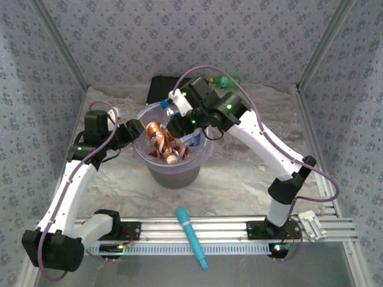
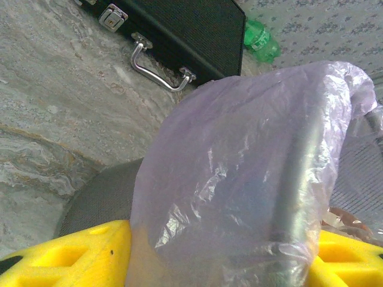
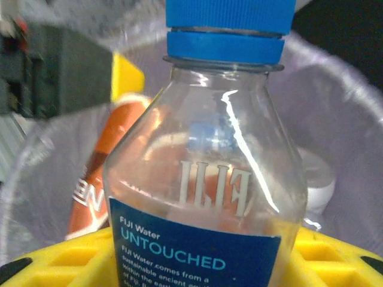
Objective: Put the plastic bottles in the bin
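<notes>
One Fiji bottle [image 3: 203, 179] seemingly held by right fingers [image 3: 60, 263]; bin [image 1: 176, 176] below.

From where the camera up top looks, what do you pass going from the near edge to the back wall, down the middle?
cyan stick → bin → black box
</notes>
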Motion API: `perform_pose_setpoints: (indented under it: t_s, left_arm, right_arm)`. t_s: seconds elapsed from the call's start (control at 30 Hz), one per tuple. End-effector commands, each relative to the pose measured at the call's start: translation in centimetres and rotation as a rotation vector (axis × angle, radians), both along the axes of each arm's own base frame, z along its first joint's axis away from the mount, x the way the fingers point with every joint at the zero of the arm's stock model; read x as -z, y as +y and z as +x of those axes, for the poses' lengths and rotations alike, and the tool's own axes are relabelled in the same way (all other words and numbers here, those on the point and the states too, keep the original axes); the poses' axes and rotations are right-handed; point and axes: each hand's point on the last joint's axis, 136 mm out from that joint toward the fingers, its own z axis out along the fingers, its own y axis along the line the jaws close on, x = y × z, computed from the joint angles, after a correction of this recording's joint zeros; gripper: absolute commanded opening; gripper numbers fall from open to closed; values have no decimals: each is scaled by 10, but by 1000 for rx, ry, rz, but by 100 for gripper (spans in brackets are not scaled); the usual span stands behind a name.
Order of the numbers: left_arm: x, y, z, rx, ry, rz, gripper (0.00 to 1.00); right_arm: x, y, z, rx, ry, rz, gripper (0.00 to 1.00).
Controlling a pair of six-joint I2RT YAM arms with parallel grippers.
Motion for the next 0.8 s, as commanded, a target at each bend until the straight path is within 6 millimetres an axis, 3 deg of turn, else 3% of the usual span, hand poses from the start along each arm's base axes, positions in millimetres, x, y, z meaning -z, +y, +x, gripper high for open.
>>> perform_pose_setpoints:
  t_s: [0.0, 0.17, 0.3, 0.4, 0.57, 0.77]
  left_arm:
    - [-3, -1, 0, -4, -3, 13, 61]
    - [-2, -1, 1, -3, 0, 17, 61]
    - [0, -2, 2, -2, 2, 14, 61]
    - [0, -3, 2, -2, 2, 14, 61]
    - [-1, -2, 1, -3, 0, 15, 61]
    - [-3, -3, 1, -1, -4, 15, 61]
  right_arm:
    - [-1, -13, -9, -21, -42, -92, 61]
    - [-16, -19, -13, -29, -104, -102, 85]
    - [-30, -23, -10, -23, -160, -108, 93]
    - [-36, -23, -8, -20, -181, -100, 87]
    - [-19, -21, -3, 0, -148, -143, 66]
    - [4, -12, -8, -18, -77, -147, 59]
